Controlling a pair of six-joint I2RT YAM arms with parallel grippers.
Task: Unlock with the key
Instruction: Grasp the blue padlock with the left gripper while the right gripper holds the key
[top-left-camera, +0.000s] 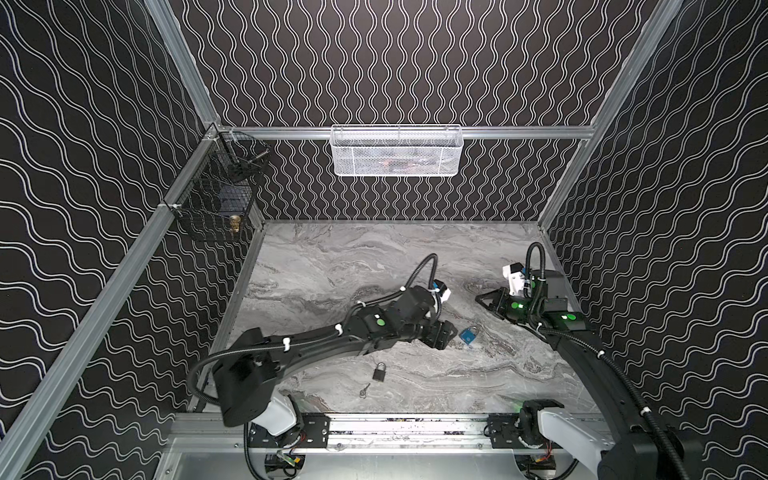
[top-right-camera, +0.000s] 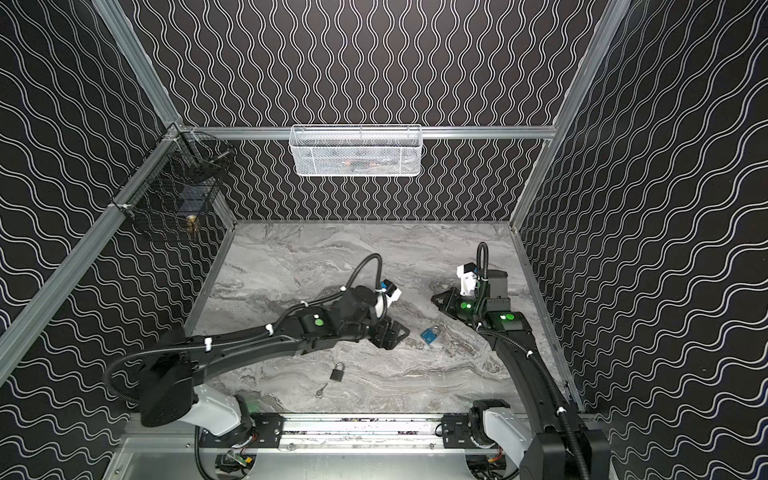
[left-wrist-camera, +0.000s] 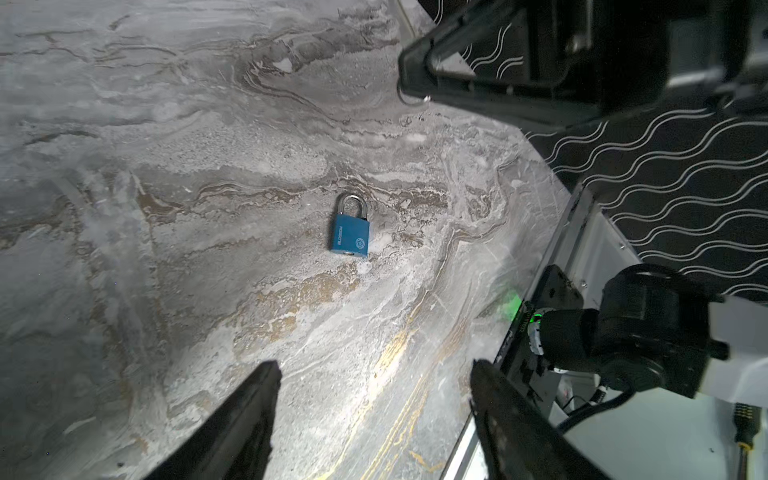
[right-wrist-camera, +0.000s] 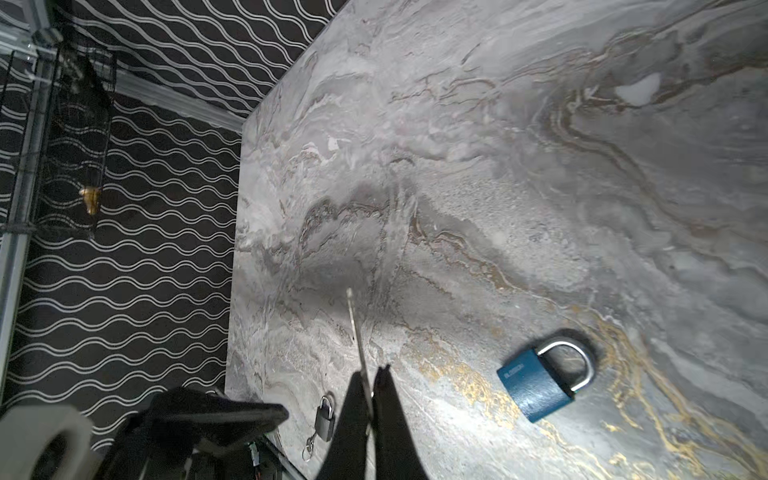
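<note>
Right pincer (right-wrist-camera: 370, 374): pressed together on the key (right-wrist-camera: 355, 328). We see its thin blade jutting past the tips.
Left pincer (left-wrist-camera: 374, 370): spread and empty, hovering just beside the blue padlock (left-wrist-camera: 350, 235).
Blue padlock: lies flat on the table (top-left-camera: 332, 257), between the two pincers in both top views. The shackle looks seated, as far as we can tell, and the keyhole is in the end face, low against the surface.
Risk, skating lock: nothing pins the padlock yet. We judge that a push from the key would slide or spin it on the smooth top.
Risk, swivelling key: the pinch is narrow. If the blade meets the hole off-line, we expect it to pivot between the tips or drop.
Risk, low keyhole: with the lock flat, the key must come in almost level, so the right pincer may scrape the table.
Risk, crowding: both pincers converge on one small thing and could knock each other.
Risk, wrong lock: a small dark padlock (top-left-camera: 379, 371) and a spare key (top-left-camera: 364, 390) lie well apart, near the front edge. We'd leave them alone.
</note>
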